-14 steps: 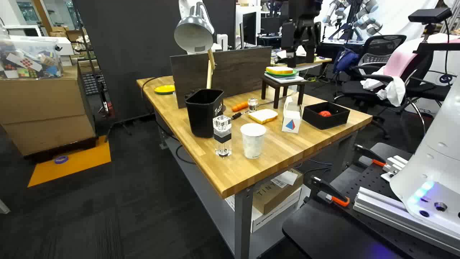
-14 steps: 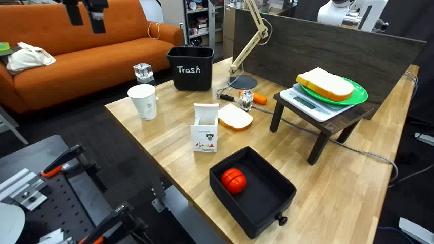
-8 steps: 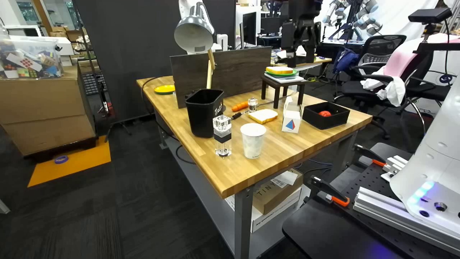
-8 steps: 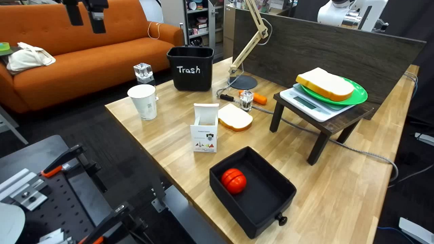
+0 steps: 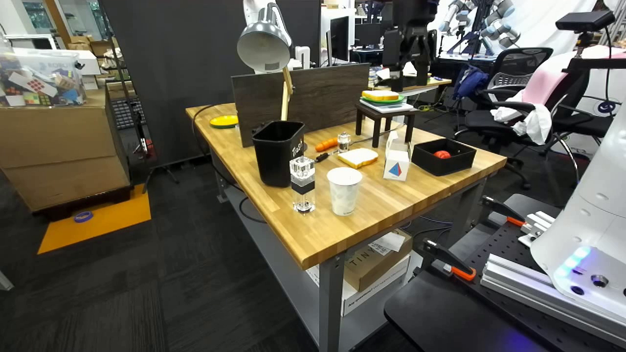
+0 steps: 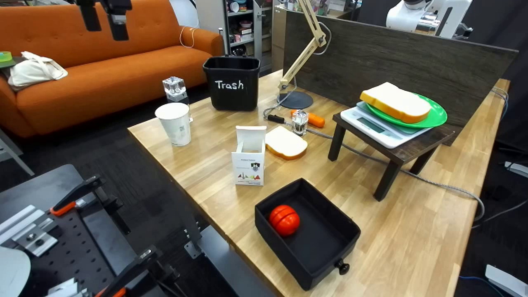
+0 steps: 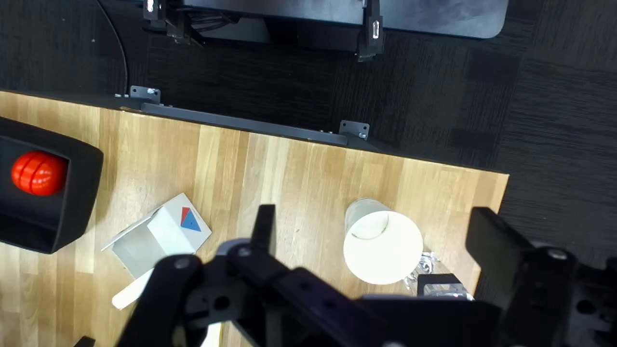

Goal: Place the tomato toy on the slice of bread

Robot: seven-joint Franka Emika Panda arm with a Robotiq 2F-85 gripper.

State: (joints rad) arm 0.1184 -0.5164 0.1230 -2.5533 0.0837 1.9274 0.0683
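In an exterior view the gripper (image 6: 107, 34) hangs at the top edge, its jaws parted. The tomato (image 6: 284, 220) lies in the tray (image 6: 321, 231). A slice (image 6: 285, 142) lies on the table (image 6: 412, 231), just beside the box (image 6: 248, 165); a second slice (image 6: 396, 102) rests on the plate (image 6: 438, 115), itself on the scale (image 6: 381, 132). In an exterior view the cup (image 5: 345, 190) stands just beside the clear block (image 5: 303, 186), and the tomato shows partly over the tray's near wall. In the wrist view the jaws stand wide apart, the cup showing between them, and the tomato is in the tray at the left edge
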